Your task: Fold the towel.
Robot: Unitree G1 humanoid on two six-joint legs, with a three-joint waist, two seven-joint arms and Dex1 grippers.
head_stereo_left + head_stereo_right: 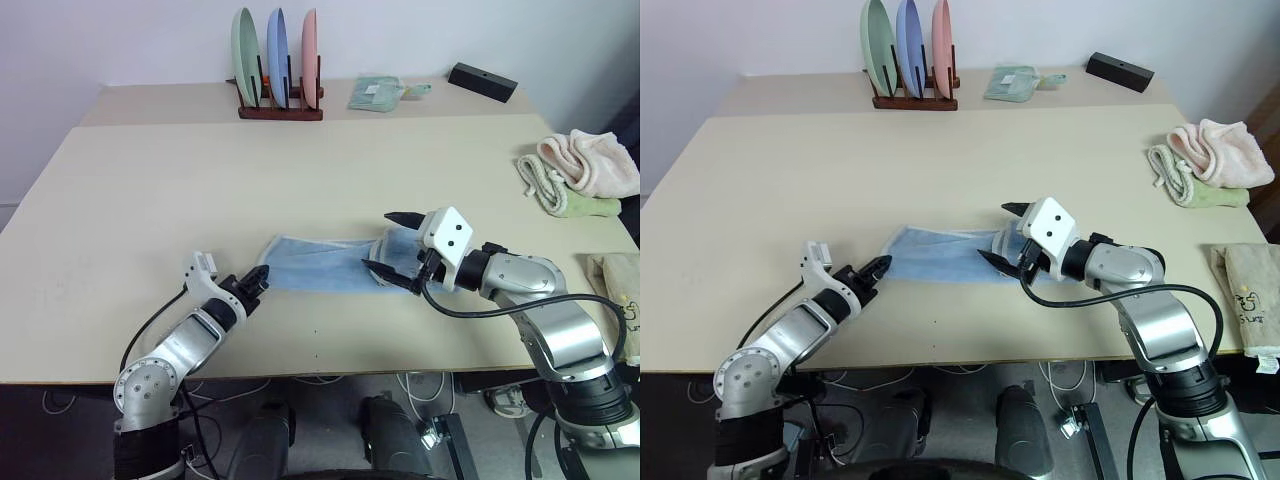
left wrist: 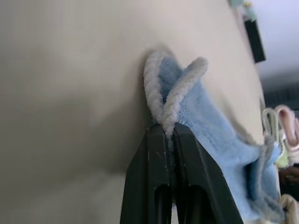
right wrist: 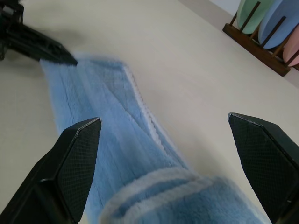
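One blue towel [image 1: 320,263] lies mid-frame; left gripper [image 1: 258,277] pinches its left corner, right gripper [image 1: 392,243] gapes wide over its other end. Three plates [image 1: 277,45] stand upper centre.

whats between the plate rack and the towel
Nothing: bare tabletop runs from the plate rack to the towel, seen in both eye views.

Towel [image 1: 320,264] mid-table [image 1: 200,180], plate rack [image 1: 280,105] far behind it
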